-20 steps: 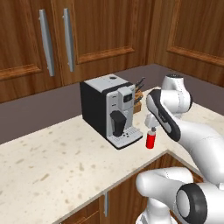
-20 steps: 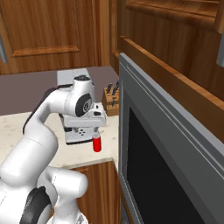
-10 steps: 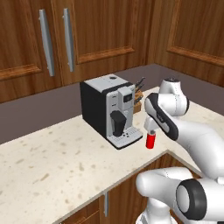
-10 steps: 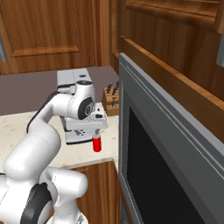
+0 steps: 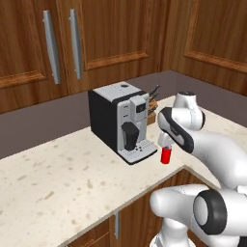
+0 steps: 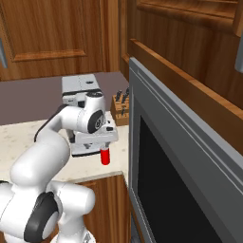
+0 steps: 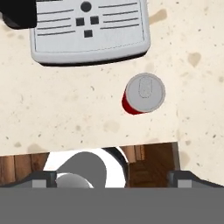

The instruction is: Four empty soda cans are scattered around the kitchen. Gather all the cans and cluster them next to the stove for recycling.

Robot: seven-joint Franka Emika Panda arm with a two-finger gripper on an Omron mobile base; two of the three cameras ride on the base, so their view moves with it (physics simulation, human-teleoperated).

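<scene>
soda can (image 7: 143, 93), plain silver top, no readable label

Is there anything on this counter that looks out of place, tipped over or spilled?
Only the soda can: it stands upright on the counter near the front edge, just beside the coffee machine tray. Nothing is tipped, spilled or damaged.

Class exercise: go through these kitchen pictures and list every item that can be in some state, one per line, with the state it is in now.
soda can: upright on the counter, beside the coffee machine's tray, not held
tool: open, above the can, holding nothing
coffee machine: upright on the counter, nothing under its spout
knife block: upright, knives in it
cabinet doors: shut
</scene>
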